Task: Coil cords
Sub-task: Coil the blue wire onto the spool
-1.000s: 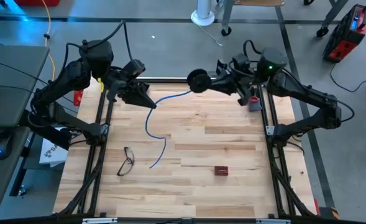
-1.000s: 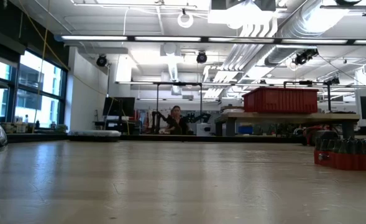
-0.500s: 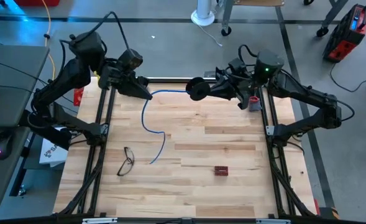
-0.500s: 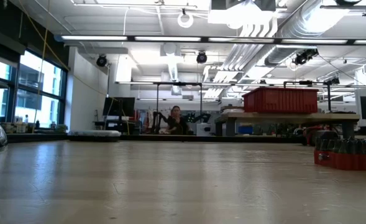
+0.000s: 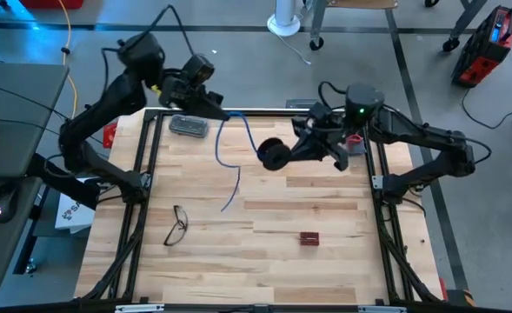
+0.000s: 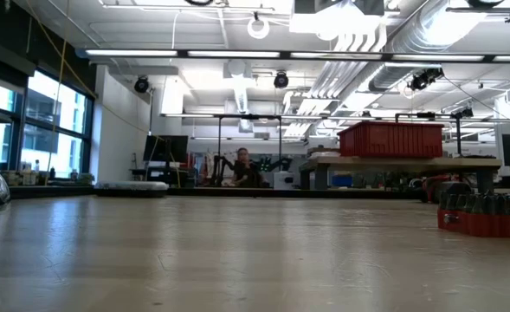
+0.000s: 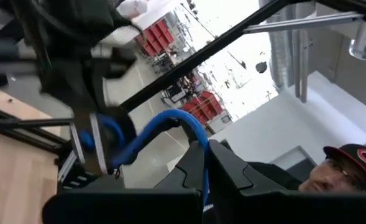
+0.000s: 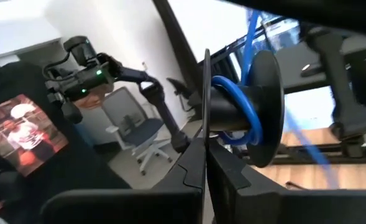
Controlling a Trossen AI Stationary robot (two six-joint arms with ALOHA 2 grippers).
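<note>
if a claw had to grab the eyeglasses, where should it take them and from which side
Probably from straight above, pinching the frame at the bridge between the lenses. The eyeglasses lie flat on the table, near its left edge, with bare wood around them and the blue cord dangling farther back. Whether the temples are folded cannot be told.

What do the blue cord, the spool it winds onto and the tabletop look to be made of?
Blue cord: probably rubber or plastic-jacketed cable; it hangs in soft curves from the left end effector.
Spool: dark, matte, likely plastic, with thin disc flanges and blue turns around its core, held by the right end effector.
Table: light wood, butcher-block look, with visible plank strips and grain.
</note>
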